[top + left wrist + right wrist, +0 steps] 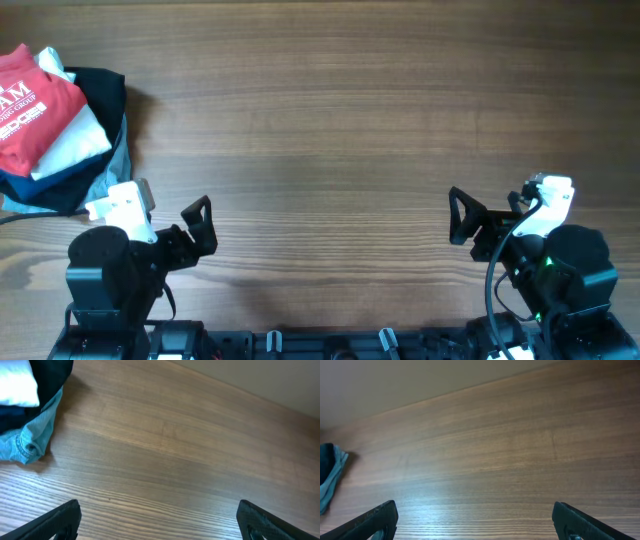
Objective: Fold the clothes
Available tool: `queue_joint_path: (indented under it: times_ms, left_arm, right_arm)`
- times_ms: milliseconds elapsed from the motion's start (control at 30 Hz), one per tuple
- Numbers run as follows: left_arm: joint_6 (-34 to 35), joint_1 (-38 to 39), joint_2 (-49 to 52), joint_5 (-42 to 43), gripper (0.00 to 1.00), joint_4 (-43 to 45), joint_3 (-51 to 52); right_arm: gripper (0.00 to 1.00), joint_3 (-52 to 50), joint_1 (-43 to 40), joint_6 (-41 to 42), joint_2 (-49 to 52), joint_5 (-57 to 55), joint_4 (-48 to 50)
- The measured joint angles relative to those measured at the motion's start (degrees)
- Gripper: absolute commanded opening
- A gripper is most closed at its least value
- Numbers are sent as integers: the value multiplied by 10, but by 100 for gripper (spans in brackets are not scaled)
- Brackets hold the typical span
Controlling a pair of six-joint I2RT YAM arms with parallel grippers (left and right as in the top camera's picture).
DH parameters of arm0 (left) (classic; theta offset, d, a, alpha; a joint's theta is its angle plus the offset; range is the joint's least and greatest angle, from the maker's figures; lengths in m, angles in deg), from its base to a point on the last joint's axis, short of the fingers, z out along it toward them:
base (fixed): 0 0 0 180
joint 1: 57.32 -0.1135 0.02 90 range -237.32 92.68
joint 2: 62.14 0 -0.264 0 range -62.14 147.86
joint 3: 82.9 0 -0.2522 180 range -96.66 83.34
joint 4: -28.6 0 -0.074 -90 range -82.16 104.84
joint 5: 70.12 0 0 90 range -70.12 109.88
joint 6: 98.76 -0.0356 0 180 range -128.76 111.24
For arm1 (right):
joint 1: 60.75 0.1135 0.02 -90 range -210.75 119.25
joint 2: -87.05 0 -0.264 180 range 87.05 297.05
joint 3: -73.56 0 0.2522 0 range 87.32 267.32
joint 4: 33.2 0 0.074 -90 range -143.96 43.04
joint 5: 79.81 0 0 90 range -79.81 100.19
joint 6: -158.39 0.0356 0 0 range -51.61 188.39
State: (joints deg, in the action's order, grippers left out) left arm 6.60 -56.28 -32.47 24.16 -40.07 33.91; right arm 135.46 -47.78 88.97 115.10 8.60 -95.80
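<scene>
A stack of folded clothes (pixel 55 125) lies at the table's far left: a red shirt with white lettering (pixel 30 105) on top, then a white garment (pixel 80 140), a black one (pixel 100 90) and a light blue denim piece (pixel 110 170) at the bottom. The left wrist view shows the denim edge (pixel 30 440) and the white garment (pixel 17 387) at its upper left. My left gripper (pixel 200 228) is open and empty near the front edge, right of the stack. My right gripper (pixel 462 215) is open and empty at the front right. The right wrist view shows the blue cloth (pixel 330 477) far left.
The wooden table (pixel 330 130) stretches between the two grippers and to the back edge. Both arm bases (pixel 100 290) stand at the front edge, with a black rail along it.
</scene>
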Motion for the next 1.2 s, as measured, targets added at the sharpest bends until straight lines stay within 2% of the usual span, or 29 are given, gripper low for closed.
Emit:
queue_joint_path:
  times_ms: [133,200,400,600,867,1000,1200]
  left_arm:
    - [0,0,0,-1,100,-2,0]
    - [0,0,0,-1,100,-2,0]
    - [0,0,0,-1,100,-2,0]
    - [0,0,0,-1,100,-3,1]
    - [0,0,0,-1,100,-3,1]
    - [0,0,0,-1,100,-3,1]
    - [0,0,0,-1,100,-3,1]
  right_arm:
    - [100,-1,0,-5,0,-2,-6]
    - [100,-14,-1,-32,-6,-4,29]
    - [100,-141,-50,-114,-120,11,197]
    - [100,-284,-97,-134,-254,44,332]
    - [100,-436,-110,-180,-272,71,564]
    - [100,-478,-118,-194,-273,85,494]
    - [100,-478,-120,-194,-273,91,491]
